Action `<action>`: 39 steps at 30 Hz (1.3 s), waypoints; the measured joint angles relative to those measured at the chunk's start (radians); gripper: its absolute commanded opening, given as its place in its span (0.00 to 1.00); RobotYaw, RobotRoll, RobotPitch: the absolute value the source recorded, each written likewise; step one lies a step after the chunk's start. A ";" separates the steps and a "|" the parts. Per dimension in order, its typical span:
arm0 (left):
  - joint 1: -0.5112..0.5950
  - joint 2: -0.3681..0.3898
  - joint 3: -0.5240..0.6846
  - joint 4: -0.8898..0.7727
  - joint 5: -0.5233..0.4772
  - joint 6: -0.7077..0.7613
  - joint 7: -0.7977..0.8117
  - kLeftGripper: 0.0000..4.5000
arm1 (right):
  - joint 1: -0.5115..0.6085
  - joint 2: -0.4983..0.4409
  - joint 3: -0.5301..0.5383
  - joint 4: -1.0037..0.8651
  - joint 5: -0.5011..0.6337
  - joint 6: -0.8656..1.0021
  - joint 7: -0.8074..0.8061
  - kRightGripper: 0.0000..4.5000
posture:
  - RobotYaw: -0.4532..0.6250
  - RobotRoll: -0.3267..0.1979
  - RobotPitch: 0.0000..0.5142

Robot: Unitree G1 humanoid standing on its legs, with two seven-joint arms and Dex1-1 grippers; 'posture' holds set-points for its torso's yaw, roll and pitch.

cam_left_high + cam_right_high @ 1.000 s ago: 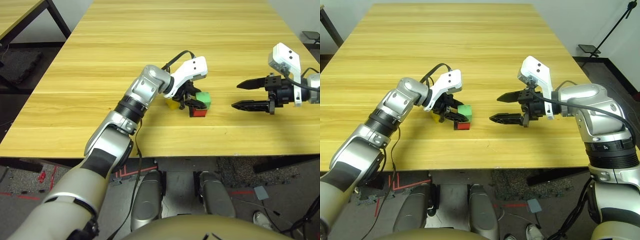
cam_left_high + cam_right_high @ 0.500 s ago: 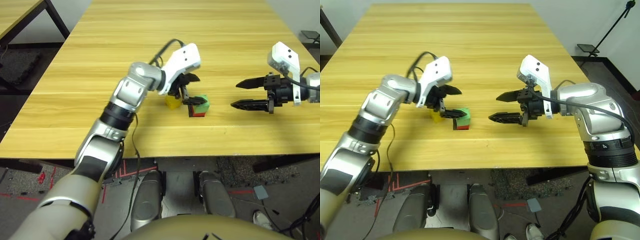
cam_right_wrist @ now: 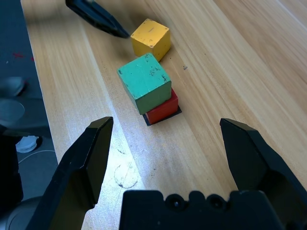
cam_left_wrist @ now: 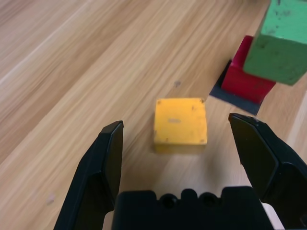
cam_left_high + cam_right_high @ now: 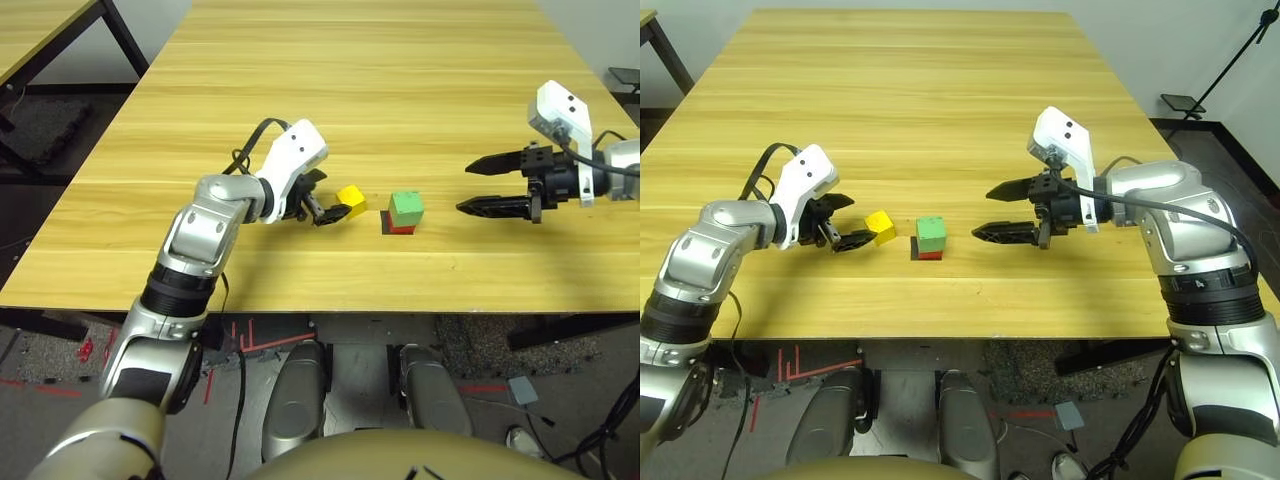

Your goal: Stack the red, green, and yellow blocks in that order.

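Since a second ago the left gripper (image 5: 330,207) has let go of the green block (image 5: 405,208) and drawn back toward the robot's left, away from the stack; its two black fingers now stand wide apart and hold nothing, and the yellow block (image 5: 351,200) lies on the table (image 5: 400,90) just in front of them, facing the gap between the fingertips but not touching either, as the left wrist view shows; the green block sits on top of the red block (image 5: 400,228), turned a little so that its edges do not line up with those below, and the red block rests on a flat black square patch (image 3: 163,119) on the wood; the yellow block is just beside this two-block stack, on the robot's left of it, apart from it with bare wood between; the right gripper (image 5: 485,187) has kept its place over the table on the robot's right of the stack, pointing across toward it, its fingers spread wide and empty, one finger higher than the other; it is clear of all three blocks, with a stretch of open table between its fingertips and the green block; the yellow block is not yet on the stack.
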 measured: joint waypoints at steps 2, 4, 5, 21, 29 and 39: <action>-0.001 -0.012 -0.015 0.034 0.001 -0.024 0.003 1.00 | -0.001 0.000 0.000 0.000 0.000 0.000 0.000 1.00 | 0.52 0.33 0.18; -0.003 -0.024 -0.034 0.070 0.004 -0.045 0.005 1.00 | -0.001 0.000 0.000 0.000 0.000 0.001 -0.001 1.00 | 0.51 0.33 0.19; -0.004 -0.027 -0.047 0.092 0.006 -0.061 0.005 1.00 | 0.000 0.000 0.000 0.000 0.000 0.002 -0.002 1.00 | 0.51 0.33 0.19; -0.099 0.016 -0.044 0.194 -0.020 -0.134 -0.054 0.46 | 0.063 -0.007 -0.027 -0.062 0.038 0.039 -0.050 1.00 | 0.49 0.37 0.18; -0.295 0.113 -0.069 0.113 -0.119 -0.111 -0.354 0.46 | 0.087 -0.023 -0.046 -0.064 0.039 0.041 -0.055 1.00 | 0.48 0.39 0.18; -0.368 -0.026 -0.165 0.181 -0.116 -0.051 -0.378 0.46 | 0.133 -0.024 -0.069 -0.107 0.064 0.066 -0.085 1.00 | 0.44 0.40 0.19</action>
